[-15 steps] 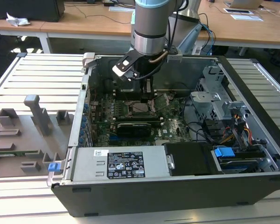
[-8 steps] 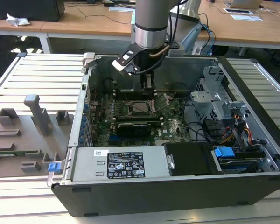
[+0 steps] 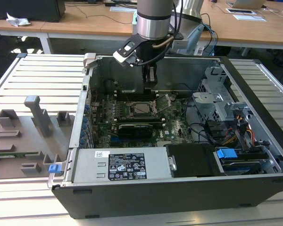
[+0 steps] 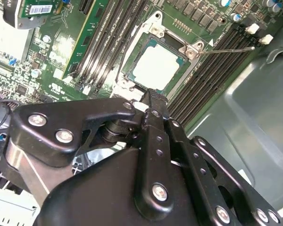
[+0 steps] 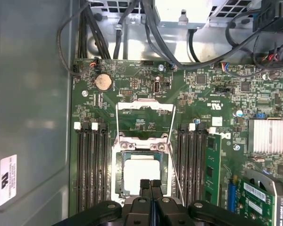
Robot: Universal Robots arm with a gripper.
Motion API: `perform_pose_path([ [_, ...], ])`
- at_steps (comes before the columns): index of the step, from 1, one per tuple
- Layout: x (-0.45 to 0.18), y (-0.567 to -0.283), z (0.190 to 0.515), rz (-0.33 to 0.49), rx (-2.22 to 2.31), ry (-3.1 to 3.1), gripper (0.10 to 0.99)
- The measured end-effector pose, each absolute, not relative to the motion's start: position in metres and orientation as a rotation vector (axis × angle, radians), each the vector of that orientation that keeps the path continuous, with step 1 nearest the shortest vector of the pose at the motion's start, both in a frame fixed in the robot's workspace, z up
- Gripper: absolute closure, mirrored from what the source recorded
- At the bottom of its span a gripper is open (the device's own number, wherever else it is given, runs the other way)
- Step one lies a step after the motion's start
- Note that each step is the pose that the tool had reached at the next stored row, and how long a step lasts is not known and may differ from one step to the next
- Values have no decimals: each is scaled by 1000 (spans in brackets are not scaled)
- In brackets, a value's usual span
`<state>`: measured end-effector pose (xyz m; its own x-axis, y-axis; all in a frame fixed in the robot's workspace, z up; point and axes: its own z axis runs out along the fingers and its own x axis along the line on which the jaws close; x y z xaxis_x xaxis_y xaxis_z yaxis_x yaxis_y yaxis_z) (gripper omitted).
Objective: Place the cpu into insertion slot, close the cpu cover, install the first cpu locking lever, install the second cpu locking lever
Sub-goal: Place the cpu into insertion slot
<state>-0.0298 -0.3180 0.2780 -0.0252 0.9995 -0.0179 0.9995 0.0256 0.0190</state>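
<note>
Black sheet metal forms the open computer case [image 3: 132,202], which sits on a slatted table [image 3: 37,70]. On its floor lies the green motherboard [image 5: 132,80]. My gripper [image 5: 151,184] reaches down into the case with its fingers pressed together, clamped on nothing. The tips are in the air over the cpu's slot, away from the cpu cover [image 5: 117,174]. The cover is raised open above the cpu [image 5: 140,172], which sits in its slot between two banks of memory slots [image 5: 92,165], its pale grey top showing. Two thin wire levers [image 5: 177,155] run alongside the cover, one on each side; whether either is latched I cannot tell.
</note>
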Motion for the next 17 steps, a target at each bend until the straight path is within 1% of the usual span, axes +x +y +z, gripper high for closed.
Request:
perform_pose_path([
  [8,-30,-318,295,2,2175,2231,976],
  [17,-30,-318,296,2,2175,2231,976],
])
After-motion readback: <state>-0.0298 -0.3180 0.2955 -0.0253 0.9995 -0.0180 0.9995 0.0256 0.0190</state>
